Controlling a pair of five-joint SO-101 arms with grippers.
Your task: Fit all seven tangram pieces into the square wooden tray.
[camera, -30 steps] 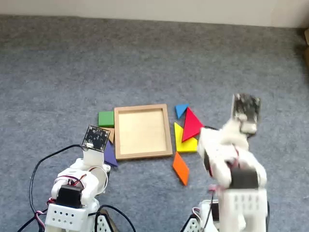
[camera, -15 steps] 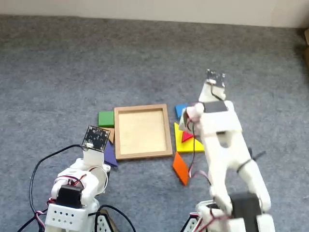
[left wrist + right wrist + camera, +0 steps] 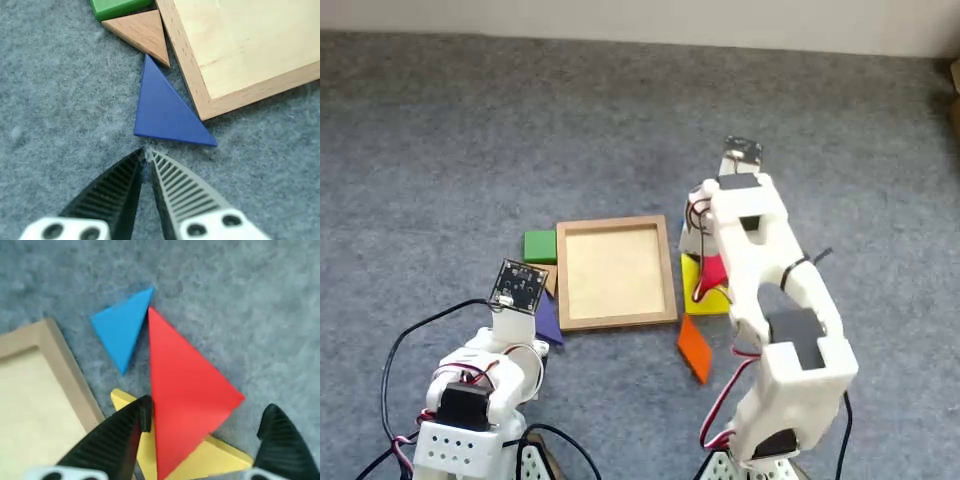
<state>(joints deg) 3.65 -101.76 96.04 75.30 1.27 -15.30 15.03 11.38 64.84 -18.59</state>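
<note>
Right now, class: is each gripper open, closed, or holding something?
Left gripper: closed, empty, tips by the dark blue triangle.
Right gripper: open, a finger on each side of the red triangle, holding nothing.

Both arms: white printed shells, black servo blocks set in the joints. My left arm (image 3: 488, 385) carries a black square board (image 3: 518, 286) speckled with small bright dots at the wrist; a black cable (image 3: 405, 350) loops off its side, and its base plate (image 3: 448, 445) has a row of small holes. My right arm (image 3: 770, 265) has red wires (image 3: 718, 415) near the base and a thin black lead (image 3: 815, 258) at its side. My left gripper (image 3: 146, 152) has one black ribbed finger and one pale grey ribbed finger, with round screw holes at the roots. My right gripper (image 3: 208, 407) has black ribbed fingers
</note>
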